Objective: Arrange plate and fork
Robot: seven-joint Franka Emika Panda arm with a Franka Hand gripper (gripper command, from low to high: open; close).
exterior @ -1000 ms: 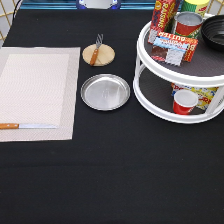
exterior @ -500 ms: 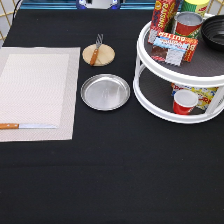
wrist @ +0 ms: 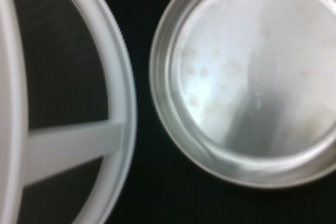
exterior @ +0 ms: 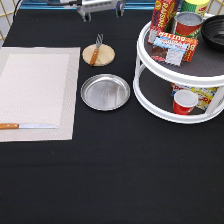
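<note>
a round shiny metal plate (exterior: 105,92) with a raised rim is seen on the black cloth beside the white rack (exterior: 150,102); the wooden-handled fork (exterior: 95,49) lies on a round wooden coaster (exterior: 105,57); the gripper (exterior: 101,7) sits at the exterior view's top, its fingers wide open

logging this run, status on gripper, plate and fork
Gripper at exterior view's top, holding nothing. Plate on black cloth, fork on coaster. Neither on placemat.
</note>
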